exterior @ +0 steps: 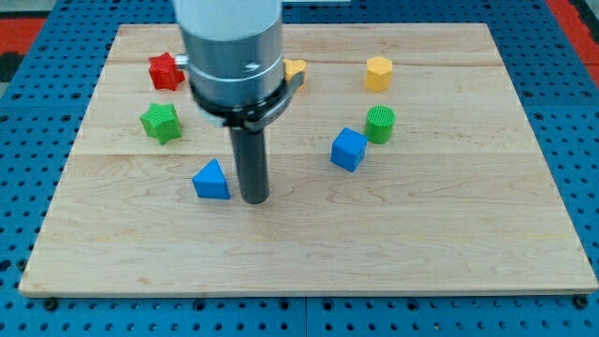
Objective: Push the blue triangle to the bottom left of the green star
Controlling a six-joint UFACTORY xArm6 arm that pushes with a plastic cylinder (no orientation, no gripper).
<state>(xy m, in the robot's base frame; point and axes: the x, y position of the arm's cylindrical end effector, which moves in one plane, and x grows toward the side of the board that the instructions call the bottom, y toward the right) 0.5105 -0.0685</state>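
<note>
Triangle (212, 181), the blue one, sits just left of my tip (255, 200), a bare rod with no fingers to open, and lies below and right of the green star (161, 122).

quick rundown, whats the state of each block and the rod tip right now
my tip: on the board, just right of the blue triangle
blue triangle: below and right of the green star
green star: apart, untouched
red star: apart, top left
blue cube: beside the green cylinder
yellow hexagon: apart
yellow block: partly hidden by the arm
</note>
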